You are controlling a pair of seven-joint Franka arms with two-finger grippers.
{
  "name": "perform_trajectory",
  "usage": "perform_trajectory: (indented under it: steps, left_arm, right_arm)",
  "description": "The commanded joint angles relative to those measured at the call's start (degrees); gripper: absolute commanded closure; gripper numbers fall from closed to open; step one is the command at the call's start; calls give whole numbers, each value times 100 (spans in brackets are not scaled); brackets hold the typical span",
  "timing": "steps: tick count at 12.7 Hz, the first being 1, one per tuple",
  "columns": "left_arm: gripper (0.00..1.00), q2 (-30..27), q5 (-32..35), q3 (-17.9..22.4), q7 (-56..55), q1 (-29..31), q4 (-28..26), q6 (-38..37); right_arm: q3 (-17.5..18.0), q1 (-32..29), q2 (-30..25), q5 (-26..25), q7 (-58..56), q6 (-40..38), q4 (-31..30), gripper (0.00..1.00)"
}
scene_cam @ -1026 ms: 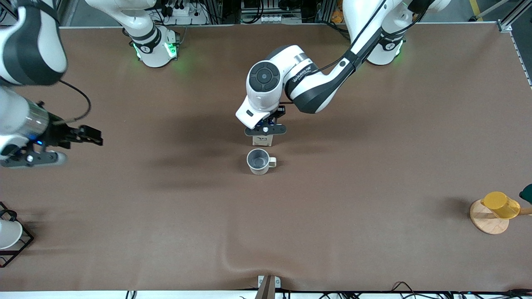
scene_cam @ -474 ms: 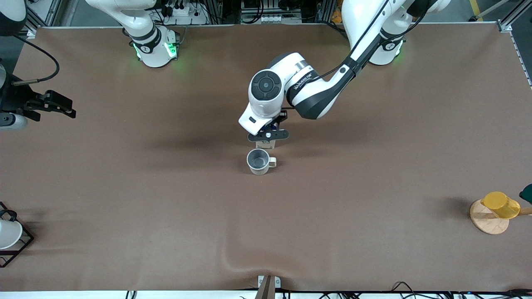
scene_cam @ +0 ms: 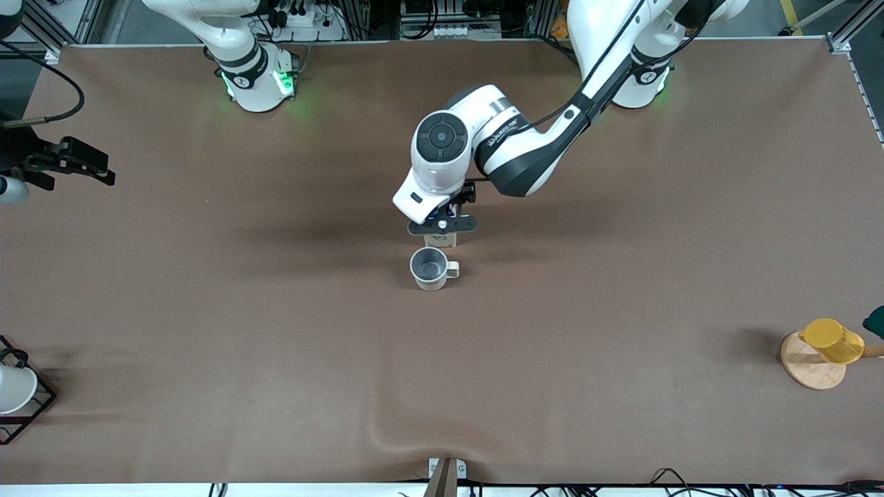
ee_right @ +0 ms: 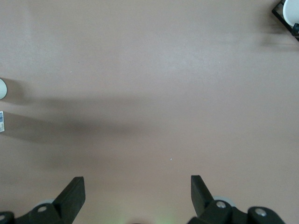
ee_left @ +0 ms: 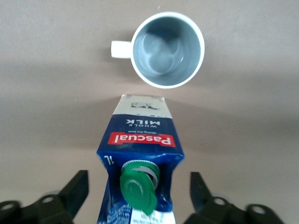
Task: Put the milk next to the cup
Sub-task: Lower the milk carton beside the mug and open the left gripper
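Observation:
The milk [ee_left: 140,149], a dark blue carton with a green cap and a red label band, stands upright on the brown table. It is just beside the cup [ee_left: 167,49] and farther from the front camera than it. The cup [scene_cam: 431,269] is a cream-white mug with a grey inside, and its handle points toward the left arm's end. My left gripper [ee_left: 139,182] is open around the carton's top, with a gap on each side. In the front view that gripper [scene_cam: 442,224] hides most of the milk [scene_cam: 440,240]. My right gripper [ee_right: 138,186] is open over bare table at the right arm's end.
A yellow cup [scene_cam: 832,339] rests on a round wooden disc [scene_cam: 804,369] near the left arm's end. A black wire rack [scene_cam: 31,407] holding a white object sits at the right arm's end, near the front camera. The table cover has a crease [scene_cam: 387,435] by its front edge.
My left gripper has opened and let go of the milk, which stays standing by the cup. The right arm has drawn back toward its own end of the table.

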Motion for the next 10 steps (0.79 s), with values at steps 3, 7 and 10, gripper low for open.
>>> perform_trajectory:
  steps: [3, 7, 10]
  left_arm:
    - [0, -1254, 199, 459, -69, 147, -49, -523]
    - [0, -1853, 583, 486, 516, 954, -119, -1147]
    - [0, -2143, 560, 477, 1983, 1763, -93, -1604]
  right_arm:
    - [110, -29, 3, -149, -2, -42, 44, 0]
    - [93, -47, 11, -122, 6, -24, 79, 0]
    - [101, -55, 29, -114, 7, -33, 70, 0]
